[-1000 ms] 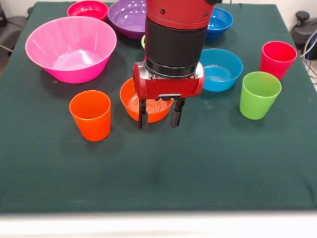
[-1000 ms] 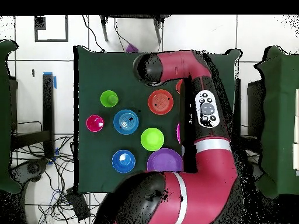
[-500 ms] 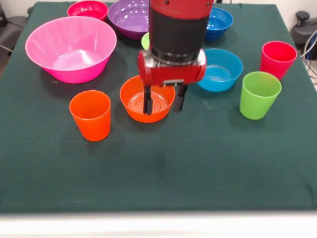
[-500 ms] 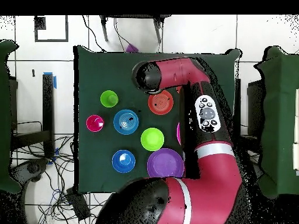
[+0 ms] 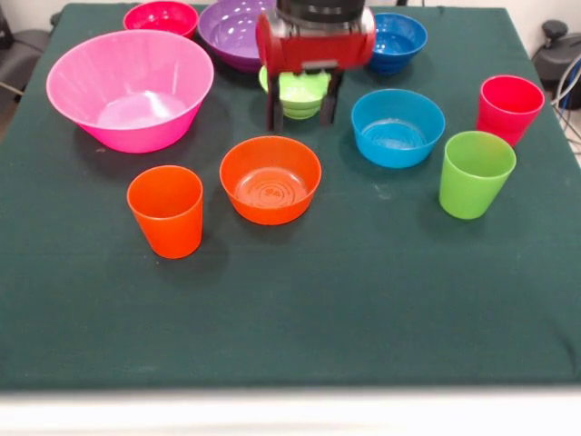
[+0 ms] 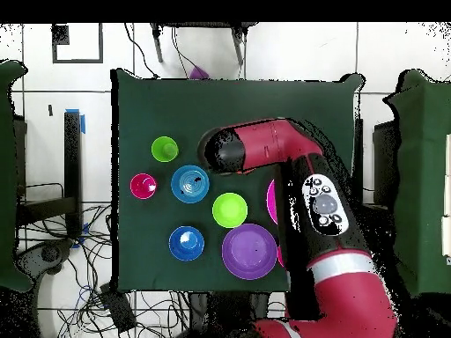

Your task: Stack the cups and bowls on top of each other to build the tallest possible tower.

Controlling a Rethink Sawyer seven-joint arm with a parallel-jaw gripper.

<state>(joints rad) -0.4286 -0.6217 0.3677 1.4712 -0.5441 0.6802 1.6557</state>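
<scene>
My gripper [image 5: 300,116] is open and holds nothing. In the front view its fingers [image 5: 274,113] hang on either side of the lime green bowl [image 5: 298,91], but it is still short of that bowl. The orange bowl [image 5: 270,179] sits uncovered nearer the front edge, with the orange cup [image 5: 165,211] to its left. The huge pink bowl [image 5: 130,88] stands at the left. The light blue bowl [image 5: 398,127], green cup [image 5: 476,173] and red-pink cup [image 5: 508,107] are on the right. From overhead the arm [image 6: 264,150] hides the orange bowl and orange cup.
The red-pink bowl [image 5: 161,16], purple bowl [image 5: 234,32] and dark blue bowl [image 5: 399,38] line the far edge. Overhead, the lime green bowl [image 6: 230,209], light blue bowl [image 6: 189,184], dark blue bowl [image 6: 186,243] and purple bowl [image 6: 249,251] stand separately, nothing nested.
The gripper has moved off the orange bowl toward the far side but is still short of the lime green bowl. It stayed open and took nothing. No cup or bowl has shifted.
</scene>
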